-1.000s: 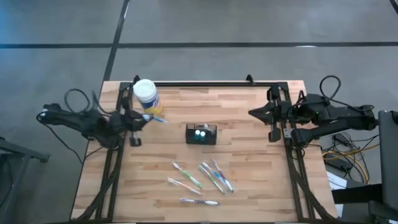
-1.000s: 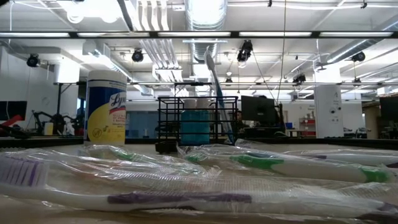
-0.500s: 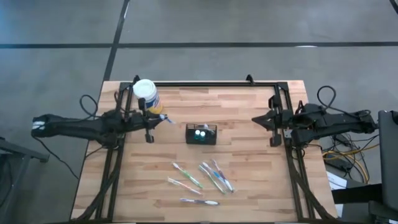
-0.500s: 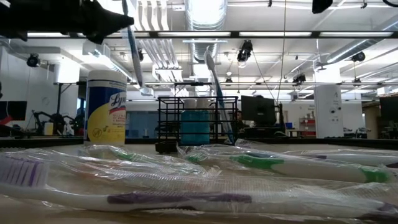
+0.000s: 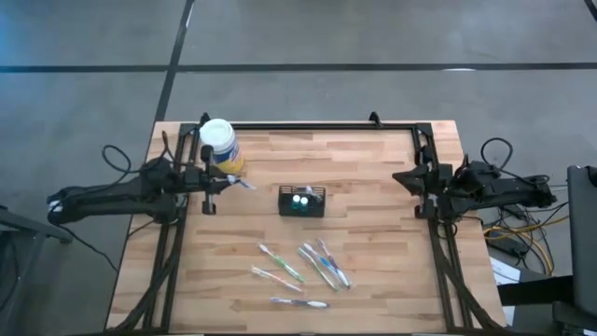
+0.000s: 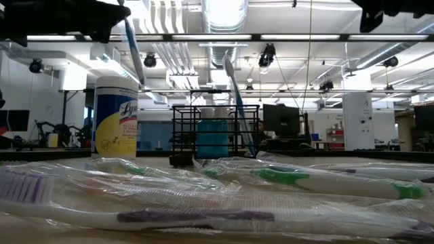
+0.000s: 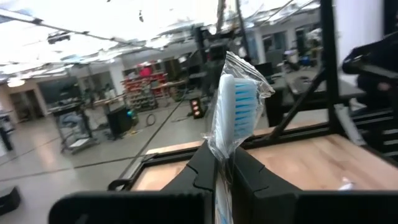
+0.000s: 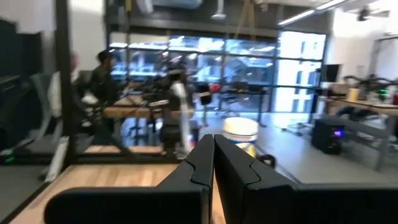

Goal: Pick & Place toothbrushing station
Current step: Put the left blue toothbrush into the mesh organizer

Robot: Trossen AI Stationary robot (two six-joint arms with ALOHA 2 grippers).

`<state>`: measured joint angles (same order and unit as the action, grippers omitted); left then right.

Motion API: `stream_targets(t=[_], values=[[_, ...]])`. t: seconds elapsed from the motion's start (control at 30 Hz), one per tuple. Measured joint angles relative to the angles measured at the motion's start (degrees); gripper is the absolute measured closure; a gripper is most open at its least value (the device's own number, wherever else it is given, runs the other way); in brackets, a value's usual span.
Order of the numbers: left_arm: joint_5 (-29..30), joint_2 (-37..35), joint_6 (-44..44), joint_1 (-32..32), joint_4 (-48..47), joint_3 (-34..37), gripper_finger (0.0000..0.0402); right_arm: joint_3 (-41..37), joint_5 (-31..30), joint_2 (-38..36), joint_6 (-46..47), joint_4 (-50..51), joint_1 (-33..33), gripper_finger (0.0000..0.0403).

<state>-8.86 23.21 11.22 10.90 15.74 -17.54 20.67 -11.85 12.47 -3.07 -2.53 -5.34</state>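
The toothbrushing station (image 5: 301, 201) is a small black openwork caddy standing mid-table. In the low view the station (image 6: 183, 135) holds an upright toothbrush (image 6: 234, 95). At the table's left, beside a white-capped jar (image 5: 218, 142), my left gripper (image 5: 216, 182) is shut on a wrapped toothbrush (image 7: 235, 102) with blue bristles. That toothbrush (image 6: 134, 51) slants above the table. My right gripper (image 5: 403, 177) hovers shut with nothing in it at the table's right edge. Its closed fingers (image 8: 199, 163) show in the right wrist view. My left gripper pinches the wrapped toothbrush between its two fingers (image 7: 205, 165), on the stem just behind the bristle head (image 7: 221, 148). The fingers come about level from the table's left. The bristle head sticks out past the fingertips. The brush is lifted clear of the table.
Several wrapped toothbrushes (image 5: 303, 266) lie loose on the wood between the caddy and the near edge; in the low view they fill the foreground (image 6: 203, 196). A black frame rail (image 5: 298, 125) runs round the table's far and side edges.
My left gripper has sunk with the wrapped toothbrush, coming into the top of the low view, and the arm has swung round at the left edge. My right gripper has drawn back toward the table's right edge and come lower. Both stay shut.
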Motion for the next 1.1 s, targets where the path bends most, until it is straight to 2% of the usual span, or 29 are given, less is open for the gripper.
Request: stream_targets(t=[0.13, 0.33, 0.43, 0.9, 1.1], values=[[-2.44, -2.58, -0.71, -0.02, -3.02, 0.00, 0.0385, -3.10, -0.14, -5.55, 0.38, 0.19, 0.00, 0.0394], [-2.92, -6.02, -1.33, -0.02, -5.41, 0.83, 0.0385, -7.04, -1.26, -12.49, 0.97, 0.47, 0.00, 0.0394], [-3.65, -7.37, -2.48, -0.02, -4.20, 2.36, 0.0385, -8.15, -3.04, -12.27, 1.42, 0.31, 0.00, 0.0394], [-5.69, -13.05, -3.35, -0.07, -2.60, 9.60, 0.0385, -10.35, -3.37, -12.46, 1.43, 0.20, 0.00, 0.0394], [-5.28, -14.85, -5.43, -0.07, 1.71, 11.20, 0.0385, -10.28, -3.35, -12.42, 1.20, 0.44, 0.00, 0.0394]])
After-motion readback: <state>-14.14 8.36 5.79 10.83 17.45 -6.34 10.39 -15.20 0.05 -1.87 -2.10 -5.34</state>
